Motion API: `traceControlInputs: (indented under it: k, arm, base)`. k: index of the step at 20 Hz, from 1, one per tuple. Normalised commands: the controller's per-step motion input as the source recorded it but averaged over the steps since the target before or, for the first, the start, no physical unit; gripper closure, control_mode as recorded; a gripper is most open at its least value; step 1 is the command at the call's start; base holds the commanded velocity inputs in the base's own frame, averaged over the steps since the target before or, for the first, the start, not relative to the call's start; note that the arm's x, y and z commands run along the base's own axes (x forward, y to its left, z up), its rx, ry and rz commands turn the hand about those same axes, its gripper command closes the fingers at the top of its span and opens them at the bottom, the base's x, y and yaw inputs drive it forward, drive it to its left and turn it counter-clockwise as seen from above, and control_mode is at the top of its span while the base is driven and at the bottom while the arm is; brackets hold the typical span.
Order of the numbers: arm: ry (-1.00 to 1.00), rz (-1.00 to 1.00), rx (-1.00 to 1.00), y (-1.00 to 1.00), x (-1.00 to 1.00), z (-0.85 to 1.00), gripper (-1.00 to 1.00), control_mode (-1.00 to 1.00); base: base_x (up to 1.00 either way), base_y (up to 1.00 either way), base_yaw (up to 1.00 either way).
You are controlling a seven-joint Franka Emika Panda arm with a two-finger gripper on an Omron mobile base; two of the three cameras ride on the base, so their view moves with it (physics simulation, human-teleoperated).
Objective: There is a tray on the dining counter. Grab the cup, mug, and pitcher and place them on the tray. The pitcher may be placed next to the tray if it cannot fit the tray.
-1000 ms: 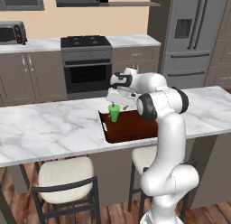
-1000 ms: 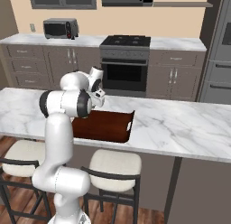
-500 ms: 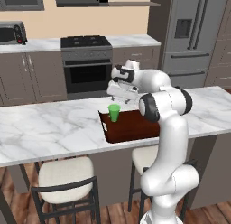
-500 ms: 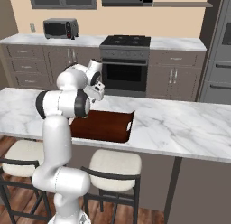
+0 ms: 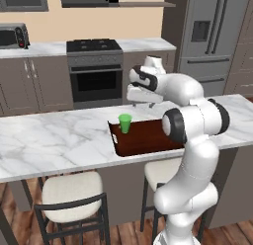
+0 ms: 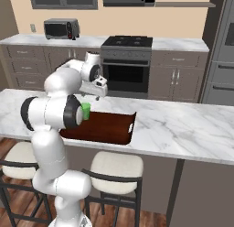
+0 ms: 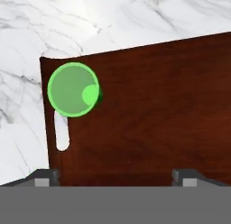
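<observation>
My gripper is spread wide with nothing in it, hanging above the tray. The cup stands upright below me in the tray's corner by the handle slot, so I'd say that one's done. Mug and pitcher lie somewhere else.

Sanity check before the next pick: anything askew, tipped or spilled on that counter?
Nothing stands out. The cup stands upright in a corner of the tray, close to the cut-out handle, with no spill. The tray lies flat on the dining counter. The hand is above the tray, open and holding nothing.
</observation>
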Motion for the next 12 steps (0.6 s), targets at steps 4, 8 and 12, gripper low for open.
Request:
traceControlInputs:
  k: [4, 8, 12]
  arm:
    - [-0.07, 0.0, -0.27, -0.02, -0.99, 0.22, -1.0, -1.0]
    - [-0.01, 0.0, -0.12, 0.0, -0.88, 0.6, -1.0, -1.0]
    - [0.0, 0.0, -0.04, 0.0, -0.74, 0.72, -1.0, -1.0]
  base:
    - [0.0, 0.0, 0.0]
    - [0.0, 0.0, 0.0]
    - [0.0, 0.0, 0.0]
